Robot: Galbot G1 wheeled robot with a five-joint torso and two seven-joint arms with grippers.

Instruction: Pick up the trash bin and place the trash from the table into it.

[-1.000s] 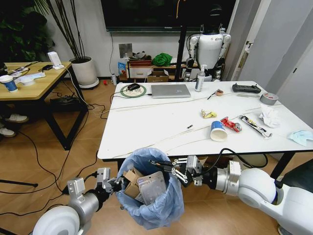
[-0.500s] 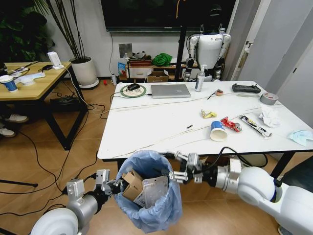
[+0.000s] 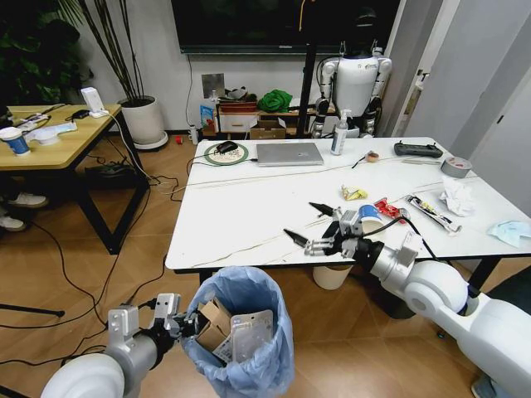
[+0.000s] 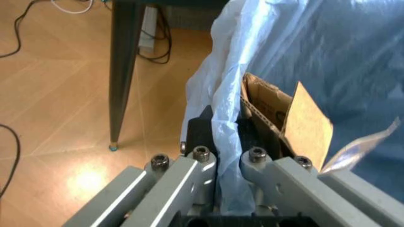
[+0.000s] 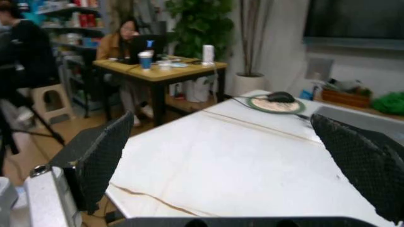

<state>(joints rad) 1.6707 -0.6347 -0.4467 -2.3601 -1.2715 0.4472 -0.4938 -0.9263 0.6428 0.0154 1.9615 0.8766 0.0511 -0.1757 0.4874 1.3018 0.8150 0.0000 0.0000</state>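
The left pincer [image 3: 176,322] is clamped on the rim of the small round bin lined with baggy light-blue plastic [image 3: 241,348], held below the white veined desk [image 3: 249,207]; brown cardboard [image 3: 214,323] lies inside. The right pincer [image 3: 315,228], spread apart and empty, hovers over the desk. Blue-white paper cup [image 3: 370,220], wrappers and tissues remain.
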